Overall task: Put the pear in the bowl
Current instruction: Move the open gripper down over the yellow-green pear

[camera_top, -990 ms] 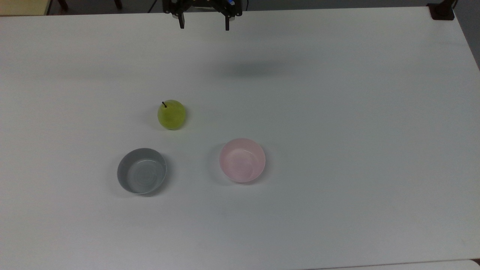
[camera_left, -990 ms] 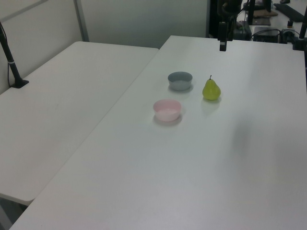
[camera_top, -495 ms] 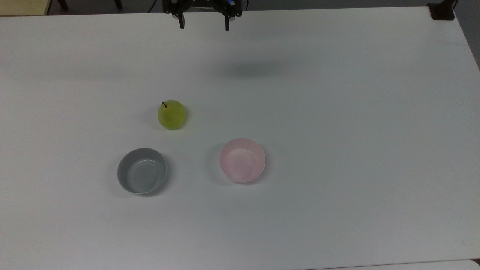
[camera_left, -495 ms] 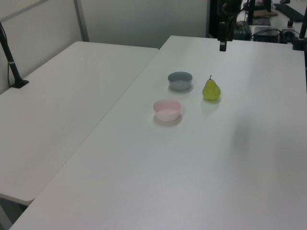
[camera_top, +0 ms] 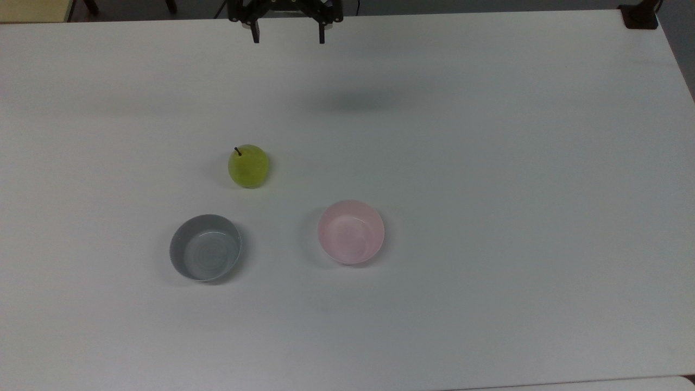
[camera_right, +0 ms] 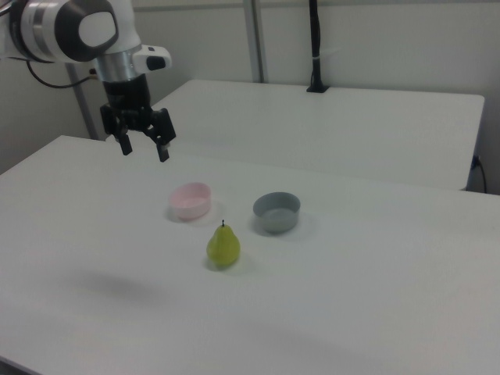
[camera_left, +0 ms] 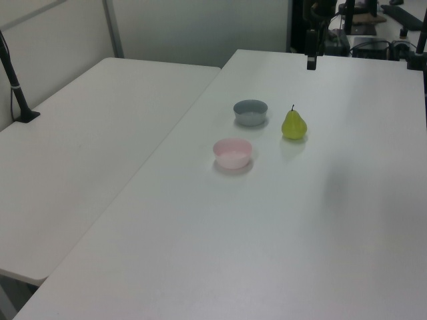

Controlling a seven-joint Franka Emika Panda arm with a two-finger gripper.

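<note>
top view shows the gripper [camera_top: 287, 39] high over the desk's [camera_top: 488, 163] far edge, jaws spread and empty, so it should descend over the upright pear [camera_top: 248, 166], standing near the pink bowl [camera_top: 351, 232], and pinch its belly.

I'm looking at a lab or test room: a plain white bench [camera_right: 375, 312] with a second white table [camera_right: 328, 125] butted against its far edge in the right view, bare pale partition walls [camera_right: 391, 47] behind, a black camera post [camera_right: 315, 47] clamped at that table's far edge, and the robot arm [camera_right: 70, 31] overhead.
</note>
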